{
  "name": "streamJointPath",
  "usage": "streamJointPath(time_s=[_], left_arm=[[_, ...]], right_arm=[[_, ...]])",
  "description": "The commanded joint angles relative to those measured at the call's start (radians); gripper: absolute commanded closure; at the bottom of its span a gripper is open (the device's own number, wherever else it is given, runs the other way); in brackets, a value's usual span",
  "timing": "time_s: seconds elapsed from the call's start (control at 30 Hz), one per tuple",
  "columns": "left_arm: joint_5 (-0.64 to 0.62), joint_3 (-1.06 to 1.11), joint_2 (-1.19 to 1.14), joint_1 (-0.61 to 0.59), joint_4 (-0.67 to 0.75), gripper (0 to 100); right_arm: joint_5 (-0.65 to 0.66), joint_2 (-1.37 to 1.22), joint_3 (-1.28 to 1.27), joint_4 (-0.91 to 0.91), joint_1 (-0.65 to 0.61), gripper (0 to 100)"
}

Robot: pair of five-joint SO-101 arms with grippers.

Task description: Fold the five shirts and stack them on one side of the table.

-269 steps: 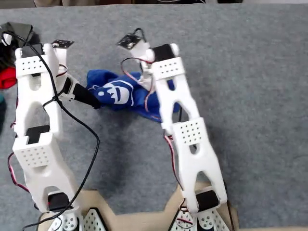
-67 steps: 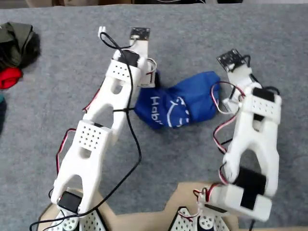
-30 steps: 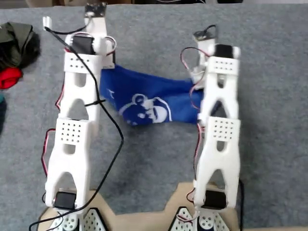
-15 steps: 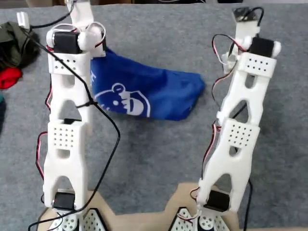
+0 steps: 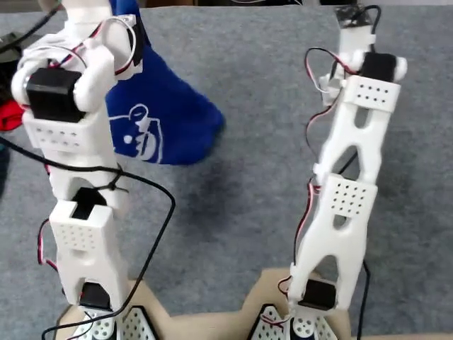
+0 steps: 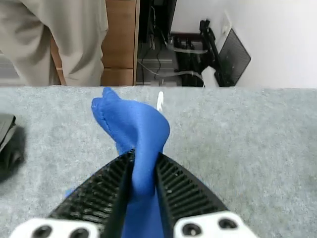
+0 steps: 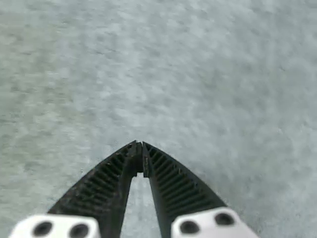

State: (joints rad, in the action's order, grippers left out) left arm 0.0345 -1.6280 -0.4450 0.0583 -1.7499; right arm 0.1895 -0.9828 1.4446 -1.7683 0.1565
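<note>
A blue shirt [image 5: 166, 120] with a white print hangs bunched from my left gripper [image 6: 143, 157], which is shut on a fold of it [image 6: 134, 124] high above the grey mat at the far left. The shirt's lower end droops toward the mat. The left arm [image 5: 67, 92] is raised steeply. My right arm [image 5: 357, 106] stretches toward the far right of the table. Its gripper [image 7: 139, 145] is shut with nothing in it, just above bare grey felt.
A red garment [image 5: 10, 117] and a dark one [image 6: 7, 144] lie at the table's left edge. The grey mat [image 5: 248, 212] spreads open between the two arms. Beyond the far edge stand furniture and cables [image 6: 183, 44].
The right gripper let go of the blue shirt and moved out to the far right. The left arm rose, lifting the shirt so it now hangs from that gripper alone.
</note>
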Motion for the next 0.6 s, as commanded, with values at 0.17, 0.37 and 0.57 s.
streamJointPath(time_s=[0.17,0.37,0.57], left_arm=[[0.006,-0.038,0.056,0.005,-0.009,98],[0.008,-0.038,0.056,-0.006,-0.009,98],[0.008,-0.009,0.056,-0.04,-0.009,98]], right_arm=[[0.005,-0.016,0.044,-0.014,-0.269,87.2],[0.002,-0.03,0.041,0.054,-0.444,81.7],[-0.13,-0.128,0.042,0.192,-0.579,76.1]])
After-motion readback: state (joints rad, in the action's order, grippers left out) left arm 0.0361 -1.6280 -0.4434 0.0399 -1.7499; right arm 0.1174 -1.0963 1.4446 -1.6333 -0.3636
